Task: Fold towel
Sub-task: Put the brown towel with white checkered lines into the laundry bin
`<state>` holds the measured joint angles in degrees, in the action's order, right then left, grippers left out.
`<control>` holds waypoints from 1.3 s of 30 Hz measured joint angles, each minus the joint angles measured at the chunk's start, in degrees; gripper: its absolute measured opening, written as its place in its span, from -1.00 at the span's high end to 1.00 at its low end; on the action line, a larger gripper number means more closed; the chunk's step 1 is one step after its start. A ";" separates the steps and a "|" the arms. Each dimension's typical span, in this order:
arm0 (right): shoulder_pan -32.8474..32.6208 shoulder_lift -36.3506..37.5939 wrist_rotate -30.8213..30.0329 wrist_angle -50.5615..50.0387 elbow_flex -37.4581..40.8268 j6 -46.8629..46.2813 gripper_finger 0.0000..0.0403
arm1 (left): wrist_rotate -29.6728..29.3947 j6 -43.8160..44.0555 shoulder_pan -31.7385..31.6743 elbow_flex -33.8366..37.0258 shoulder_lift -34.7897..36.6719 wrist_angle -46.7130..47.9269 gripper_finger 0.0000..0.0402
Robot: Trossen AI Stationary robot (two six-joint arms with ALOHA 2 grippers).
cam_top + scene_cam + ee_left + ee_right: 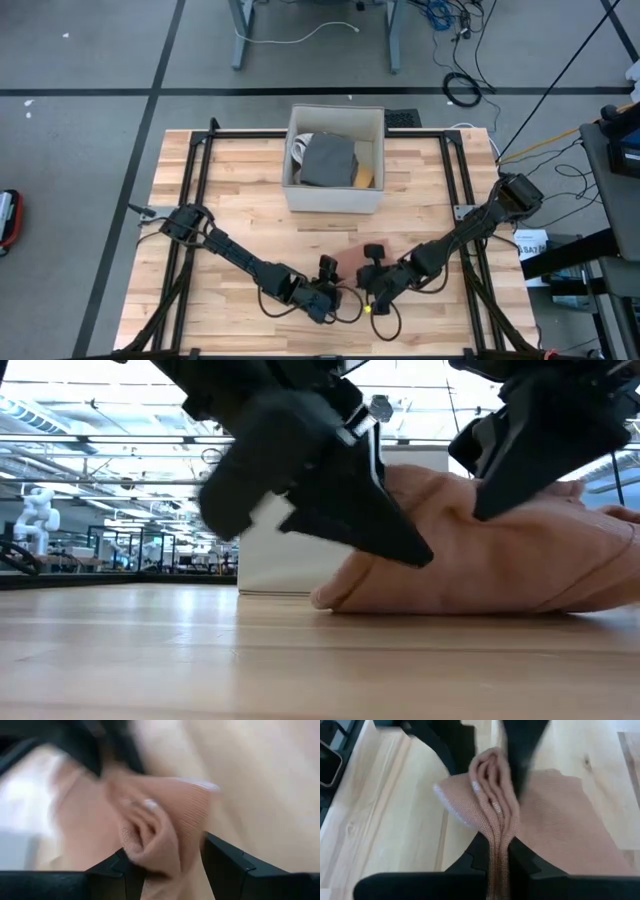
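Table: rectangular top of pale butcher-block wood, strips with visible grain, edged by a black metal frame. Box: open, white, square, with straight walls, standing at the table's far middle; it contains a folded grey cloth, a yellow item beside it and a white item at the opposite wall, neither identifiable. Left arm: dark, jointed, reaching from the left edge toward the near middle of the table. Right arm: dark, jointed, reaching from the right edge toward the same spot. Towel: salmon-pink fabric of fine ribbed weave, lying on the near middle of the table in front of the box, between the two grippers; bunched into soft rounded folds, part of it spread flat on the wood; in the low view it forms a low, humped mound. Left gripper: black angular fingers standing apart, with a thick bunched fold of the towel lying between them; whether they press on it cannot be determined. Right gripper: black fingers drawn tightly together, pinching several gathered pleats of the towel, which fan out beyond the fingertips into narrow parallel ridges.
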<state>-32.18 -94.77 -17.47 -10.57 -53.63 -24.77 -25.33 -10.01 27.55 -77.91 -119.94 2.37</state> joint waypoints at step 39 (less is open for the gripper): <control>-5.07 -2.60 -6.54 -7.88 -0.20 -4.05 0.19 | -6.81 1.01 -2.09 -0.96 3.76 -0.87 0.91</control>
<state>-37.25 -97.37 -24.00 -18.45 -53.82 -28.81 -32.14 -9.01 25.46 -78.86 -116.18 1.50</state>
